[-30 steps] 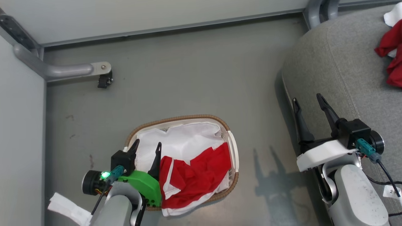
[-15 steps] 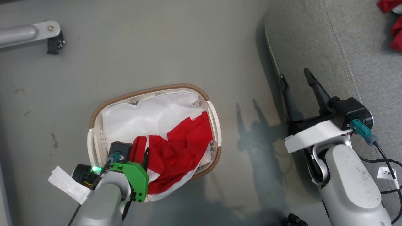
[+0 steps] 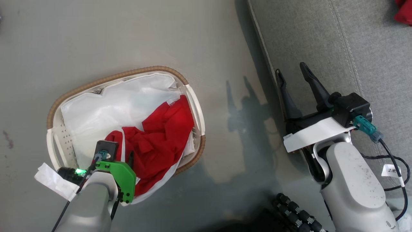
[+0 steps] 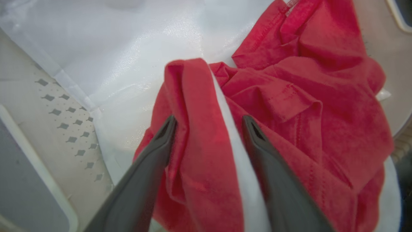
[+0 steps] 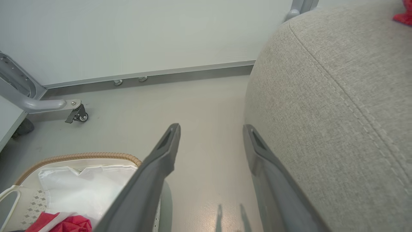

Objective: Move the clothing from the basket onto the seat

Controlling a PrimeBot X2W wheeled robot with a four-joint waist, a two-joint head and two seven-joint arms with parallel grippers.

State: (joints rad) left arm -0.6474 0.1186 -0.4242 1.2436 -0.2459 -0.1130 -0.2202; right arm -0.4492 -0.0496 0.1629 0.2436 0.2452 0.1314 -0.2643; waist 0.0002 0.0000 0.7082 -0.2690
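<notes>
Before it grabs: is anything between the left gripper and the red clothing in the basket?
Nothing visible. The open left gripper straddles a raised fold of the clothing in the basket; the white liner lies beside it.

Crumpled red clothing (image 3: 161, 138) lies in white basket (image 3: 145, 69) near grey seat (image 3: 322, 38).

The dark-fingered left gripper (image 4: 209, 120) points steeply downward, jaws spread wide; the right gripper (image 3: 290, 68) reaches forward, jaws equally wide.
</notes>
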